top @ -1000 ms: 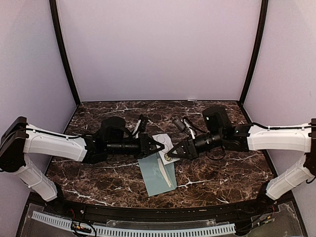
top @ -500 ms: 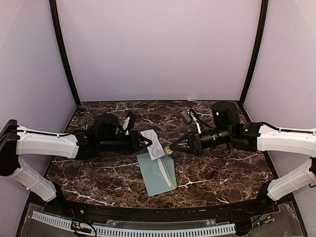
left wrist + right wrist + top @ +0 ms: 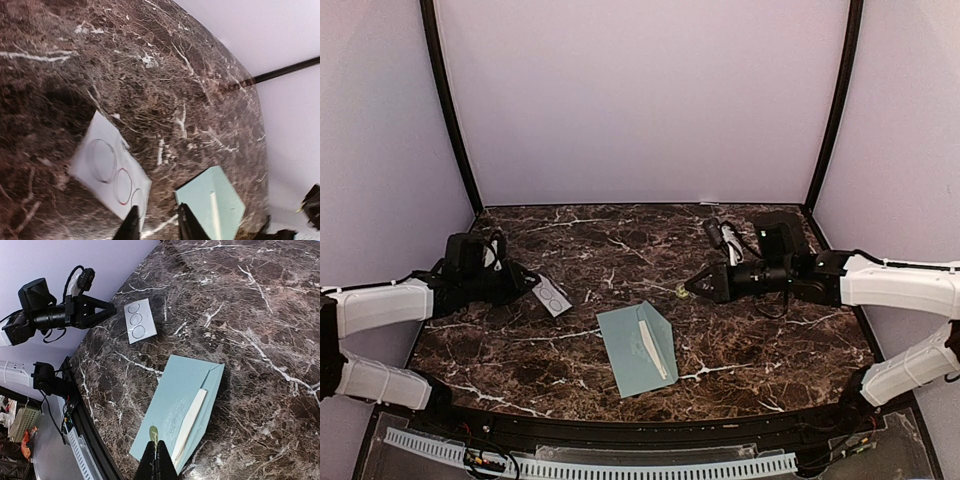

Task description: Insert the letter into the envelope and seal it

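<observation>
The envelope (image 3: 632,352), a pale blue-green paper rectangle, lies flat and slightly askew mid-worktop, toward the near edge of the dark marbled worktop (image 3: 780,345), apart from both tools. A narrow white band (image 3: 653,350) runs along its right part; whether anything is inside cannot be told. The left tool (image 3: 531,284), at the left, stands slightly parted and holds nothing, just beside a small white strip with three circles (image 3: 552,296). The right tool (image 3: 691,289), just beyond the envelope, is pinched together on a small yellowish disc (image 3: 680,292).

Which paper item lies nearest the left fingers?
The small white strip with three circles; the blue-green envelope lies farther away.
</observation>
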Robot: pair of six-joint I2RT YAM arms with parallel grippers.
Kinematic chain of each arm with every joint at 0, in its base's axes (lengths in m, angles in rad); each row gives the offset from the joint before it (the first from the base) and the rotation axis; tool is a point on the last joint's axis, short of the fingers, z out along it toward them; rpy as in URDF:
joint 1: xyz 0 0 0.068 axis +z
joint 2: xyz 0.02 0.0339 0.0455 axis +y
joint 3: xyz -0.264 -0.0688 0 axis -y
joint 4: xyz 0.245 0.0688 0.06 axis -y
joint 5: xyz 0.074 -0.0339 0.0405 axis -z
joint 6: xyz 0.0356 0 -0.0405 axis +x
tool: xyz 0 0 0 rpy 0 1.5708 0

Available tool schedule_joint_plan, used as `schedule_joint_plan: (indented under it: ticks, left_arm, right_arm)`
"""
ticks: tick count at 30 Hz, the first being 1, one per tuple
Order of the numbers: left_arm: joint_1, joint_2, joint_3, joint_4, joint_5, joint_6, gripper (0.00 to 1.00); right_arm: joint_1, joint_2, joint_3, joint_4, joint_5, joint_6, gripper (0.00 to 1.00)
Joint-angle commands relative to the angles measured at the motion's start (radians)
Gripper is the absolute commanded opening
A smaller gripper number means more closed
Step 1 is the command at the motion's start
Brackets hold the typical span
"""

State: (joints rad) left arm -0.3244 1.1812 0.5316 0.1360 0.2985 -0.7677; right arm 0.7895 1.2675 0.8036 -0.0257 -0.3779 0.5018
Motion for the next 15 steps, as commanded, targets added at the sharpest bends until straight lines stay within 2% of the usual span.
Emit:
schedule_joint_plan:
  ticks: [1,2,4,6,10,15]
  left_arm:
    - [0.051,-0.023,0.01,-0.167,-0.036,0.102,0.44]
    - [0.053,-0.031,0.027,-0.227,-0.065,0.119,0.59]
    - [0.055,-0.068,0.056,-0.318,-0.156,0.139,0.74]
    - [0.055,-0.119,0.085,-0.393,-0.244,0.151,0.8]
    - [0.055,-0.214,0.119,-0.444,-0.307,0.156,0.81]
    - [0.03,-0.205,0.135,-0.319,-0.071,0.095,0.7]
  right_arm:
    - [-0.039,-0.026,-0.029,0.003,0.075,0.044,0.0]
    - [-0.045,-0.028,-0.034,0.0,0.077,0.046,0.0]
    - [-0.052,-0.034,-0.041,-0.002,0.08,0.047,0.0]
    - [-0.057,-0.039,-0.047,-0.002,0.085,0.047,0.0]
    - [-0.064,-0.049,-0.056,-0.003,0.125,0.05,0.0]
    - [-0.095,-0.062,-0.087,-0.001,0.191,0.089,0.0]
